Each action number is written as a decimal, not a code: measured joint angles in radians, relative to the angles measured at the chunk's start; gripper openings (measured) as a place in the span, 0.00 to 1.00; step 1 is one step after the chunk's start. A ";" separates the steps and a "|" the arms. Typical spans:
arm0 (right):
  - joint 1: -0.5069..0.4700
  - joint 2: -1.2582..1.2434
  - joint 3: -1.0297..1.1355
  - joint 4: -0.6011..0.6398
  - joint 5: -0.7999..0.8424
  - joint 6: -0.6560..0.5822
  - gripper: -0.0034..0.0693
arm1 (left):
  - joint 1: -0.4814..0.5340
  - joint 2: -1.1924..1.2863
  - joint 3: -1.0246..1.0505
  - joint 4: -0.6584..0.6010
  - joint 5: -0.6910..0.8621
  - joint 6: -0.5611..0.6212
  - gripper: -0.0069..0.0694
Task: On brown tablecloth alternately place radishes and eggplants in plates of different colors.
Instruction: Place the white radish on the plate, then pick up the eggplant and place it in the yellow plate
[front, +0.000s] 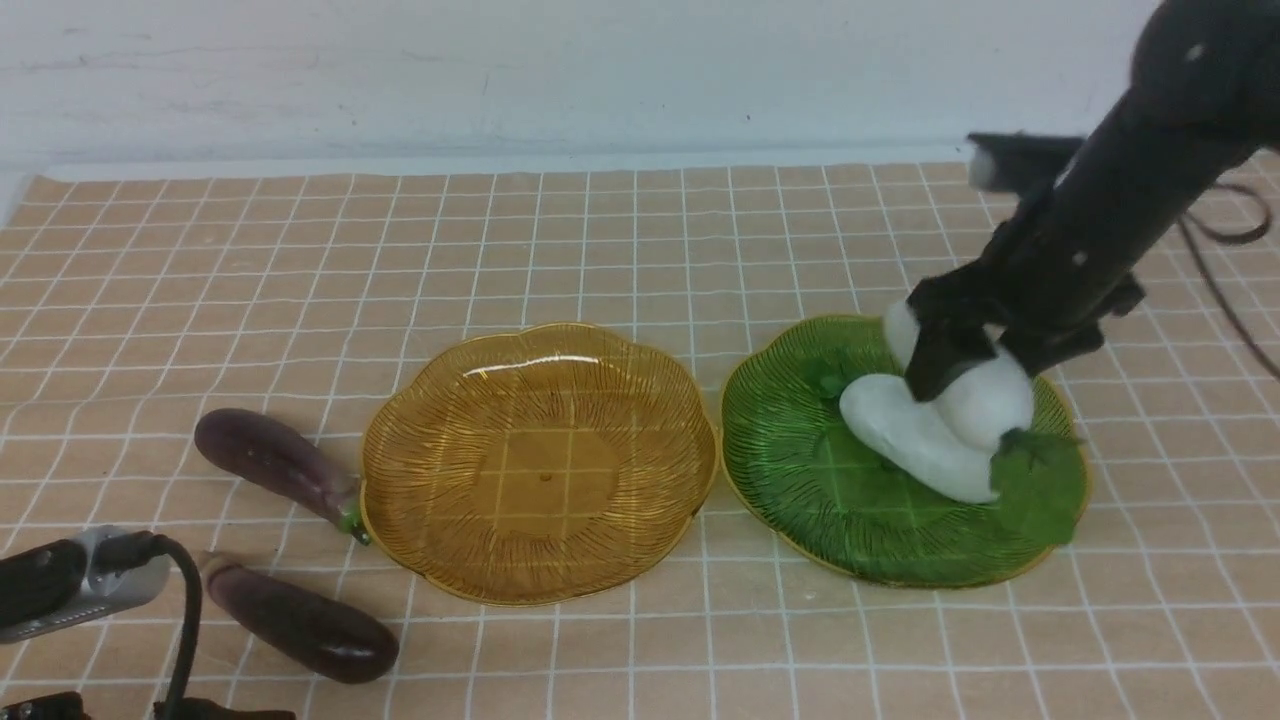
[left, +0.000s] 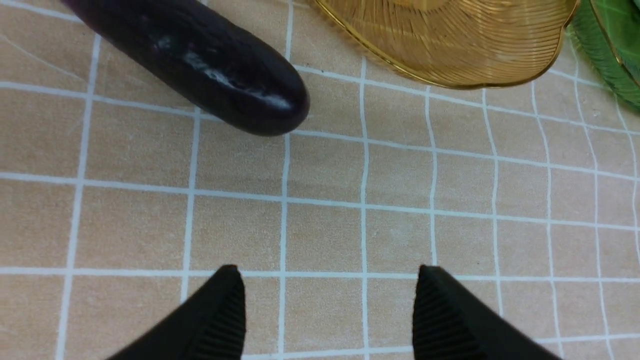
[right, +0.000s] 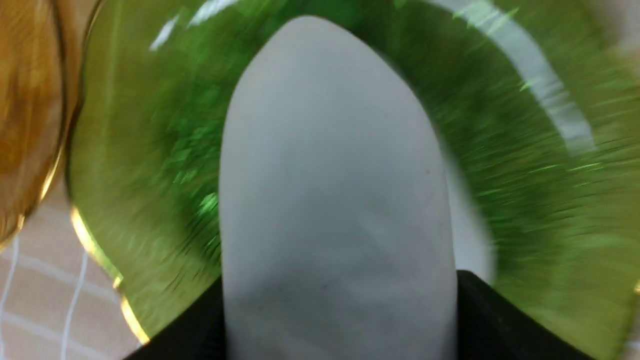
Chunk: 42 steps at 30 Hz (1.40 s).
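Left gripper (left: 327, 274) hangs nearest us, fingers spread and empty near the darker eggplant (left: 200, 60), while the right gripper (front: 982, 370) pinches the upper radish (front: 995, 405) in the air above the lower radish (front: 920, 440) in the green plate (front: 790, 450); we judge a drop there could roll either out.

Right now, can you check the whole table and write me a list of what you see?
Surface: brown tablecloth, white grid, slightly rippled.
Job's things: amber plate empty; green plate holds lower radish, upper radish held above it; far eggplant and near eggplant on cloth left of amber plate.
Clutter: nothing seen.
Hands: left hand open over bare cloth; right hand closed on upper radish.
Cables: black cable near left; thin cable far right.
Surroundings: white wall behind.
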 joint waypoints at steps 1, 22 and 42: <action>0.039 0.000 0.023 -0.014 0.001 -0.001 0.67 | 0.000 0.000 0.000 0.000 -0.006 0.008 0.64; 0.199 -0.177 0.078 -0.126 -0.003 0.135 0.77 | 0.000 0.264 -0.214 0.361 -0.033 -0.310 0.65; 0.198 -0.574 0.445 -0.157 0.011 0.114 0.06 | 0.000 0.869 -0.263 0.086 -0.402 -0.335 0.85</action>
